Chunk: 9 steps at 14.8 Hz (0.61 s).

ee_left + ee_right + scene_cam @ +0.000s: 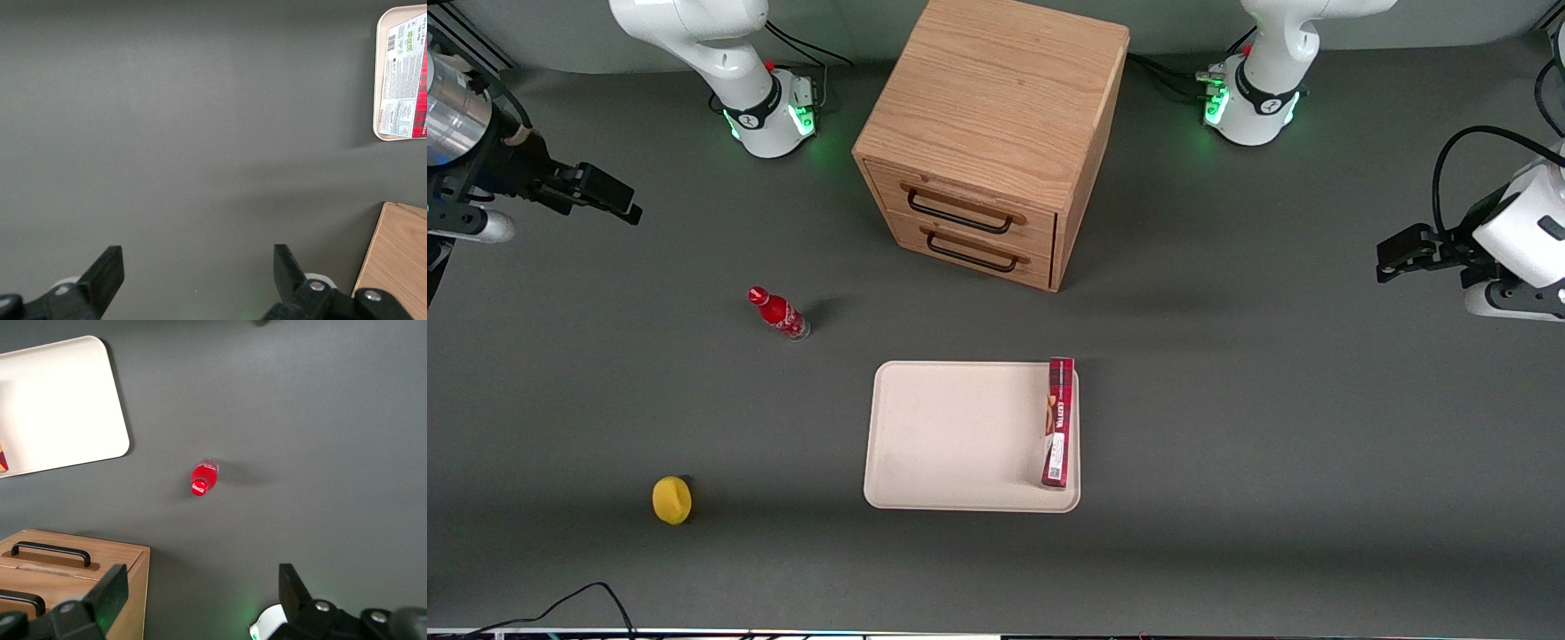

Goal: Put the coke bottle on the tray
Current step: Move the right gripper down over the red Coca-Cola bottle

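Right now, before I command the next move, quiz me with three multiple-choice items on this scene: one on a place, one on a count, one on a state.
1. Where does the coke bottle stand?
A. On the tray
B. On the table, apart from the tray
C. On the cabinet

2. How many drawer handles does the cabinet show?
A. One
B. Two
C. Three

3. What is the end effector doing?
A. Open, holding nothing
B. Shut on the bottle
C. Shut on the lemon

Key: 1 B, bare table separates the bottle from the tray. 2 B, two dark handles, one above the other. 3 A, its fingers are spread and empty, high above the table, toward the working arm's end.
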### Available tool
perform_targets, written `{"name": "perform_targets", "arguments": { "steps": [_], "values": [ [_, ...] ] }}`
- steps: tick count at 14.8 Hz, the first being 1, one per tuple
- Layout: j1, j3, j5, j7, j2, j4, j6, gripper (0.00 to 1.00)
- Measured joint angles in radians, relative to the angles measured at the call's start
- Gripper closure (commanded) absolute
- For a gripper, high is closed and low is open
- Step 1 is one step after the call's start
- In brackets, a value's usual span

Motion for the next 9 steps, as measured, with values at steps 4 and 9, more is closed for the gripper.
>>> {"name": "perform_targets", "arguments": {
  "steps": [4,9],
  "values": [
    [0.000,-0.001,0.000,0.000,0.005,0.007,-0.029,0.00],
    [0.003,0.011,0.003,0.000,0.011,-0.036,-0.012,0.00]
  ]
}}
